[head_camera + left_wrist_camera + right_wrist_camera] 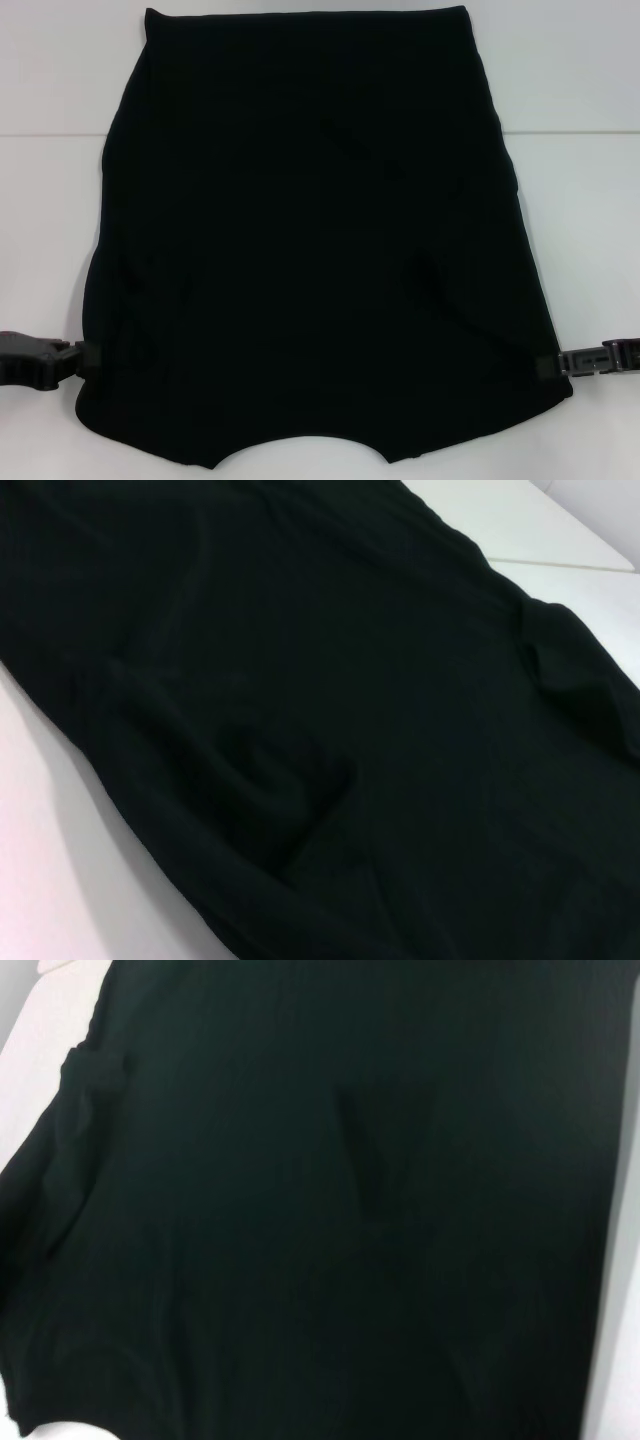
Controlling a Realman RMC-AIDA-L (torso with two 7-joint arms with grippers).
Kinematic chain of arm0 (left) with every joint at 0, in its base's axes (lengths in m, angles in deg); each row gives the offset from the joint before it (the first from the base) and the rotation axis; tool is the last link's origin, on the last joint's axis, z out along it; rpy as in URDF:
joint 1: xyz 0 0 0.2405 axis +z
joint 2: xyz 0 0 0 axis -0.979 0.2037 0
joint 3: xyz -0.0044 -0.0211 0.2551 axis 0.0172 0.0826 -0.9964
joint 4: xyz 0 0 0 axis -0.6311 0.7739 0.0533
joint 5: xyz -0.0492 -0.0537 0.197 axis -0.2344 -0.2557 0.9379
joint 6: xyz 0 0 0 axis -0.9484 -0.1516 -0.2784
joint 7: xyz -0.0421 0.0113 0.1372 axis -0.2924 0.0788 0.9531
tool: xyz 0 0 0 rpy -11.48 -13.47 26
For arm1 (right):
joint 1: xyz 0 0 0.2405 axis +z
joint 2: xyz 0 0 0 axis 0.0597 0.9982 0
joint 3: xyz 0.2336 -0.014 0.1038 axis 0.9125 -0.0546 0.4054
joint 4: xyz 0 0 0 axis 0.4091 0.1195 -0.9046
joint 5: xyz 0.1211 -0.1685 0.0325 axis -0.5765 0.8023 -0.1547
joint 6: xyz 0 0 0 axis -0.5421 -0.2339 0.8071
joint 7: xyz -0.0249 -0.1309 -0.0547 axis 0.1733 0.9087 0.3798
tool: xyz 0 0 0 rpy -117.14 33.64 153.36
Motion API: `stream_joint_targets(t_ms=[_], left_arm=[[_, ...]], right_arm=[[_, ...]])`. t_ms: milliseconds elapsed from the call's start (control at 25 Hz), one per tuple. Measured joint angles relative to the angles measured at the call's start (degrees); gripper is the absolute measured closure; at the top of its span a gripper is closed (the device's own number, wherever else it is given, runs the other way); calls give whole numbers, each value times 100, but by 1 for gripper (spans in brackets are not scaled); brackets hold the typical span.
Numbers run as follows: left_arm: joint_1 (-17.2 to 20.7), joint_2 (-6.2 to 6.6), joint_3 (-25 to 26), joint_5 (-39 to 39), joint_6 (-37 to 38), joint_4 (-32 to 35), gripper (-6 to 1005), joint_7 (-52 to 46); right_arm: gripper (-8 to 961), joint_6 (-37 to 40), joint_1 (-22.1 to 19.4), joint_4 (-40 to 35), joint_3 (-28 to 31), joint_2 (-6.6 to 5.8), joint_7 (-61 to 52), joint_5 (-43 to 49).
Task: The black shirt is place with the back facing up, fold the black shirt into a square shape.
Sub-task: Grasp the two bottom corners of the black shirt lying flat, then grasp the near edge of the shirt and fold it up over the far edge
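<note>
the shirt [320,250] lies flat on the white table [580,90], neckline toward me. my left claw [88,357] and right claw [545,364] touch its side edges; whether they're clamped, i cannot tell.
</note>
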State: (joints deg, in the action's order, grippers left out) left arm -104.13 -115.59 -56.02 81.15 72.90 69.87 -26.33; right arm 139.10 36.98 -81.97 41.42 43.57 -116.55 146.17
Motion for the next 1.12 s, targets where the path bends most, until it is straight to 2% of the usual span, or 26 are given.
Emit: stream_joint_targets(t_ms=[480,840,1080,1120], left_arm=[[-29,9,0,0,-6,-3,998,0],[-31,11,0,0,-71,-12,998,0],[-31,11,-38,0,-72,-12,998,0],[-31,11,-39,0,-72,-12,998,0]], right_arm=[[85,105,106,-14,-19,147,-11,0],[91,133,206,-51,-17,214,-3,-20],[95,67,253,-25,-13,214,-3,-7],[130,56,255,-31,-7,214,-3,-7]])
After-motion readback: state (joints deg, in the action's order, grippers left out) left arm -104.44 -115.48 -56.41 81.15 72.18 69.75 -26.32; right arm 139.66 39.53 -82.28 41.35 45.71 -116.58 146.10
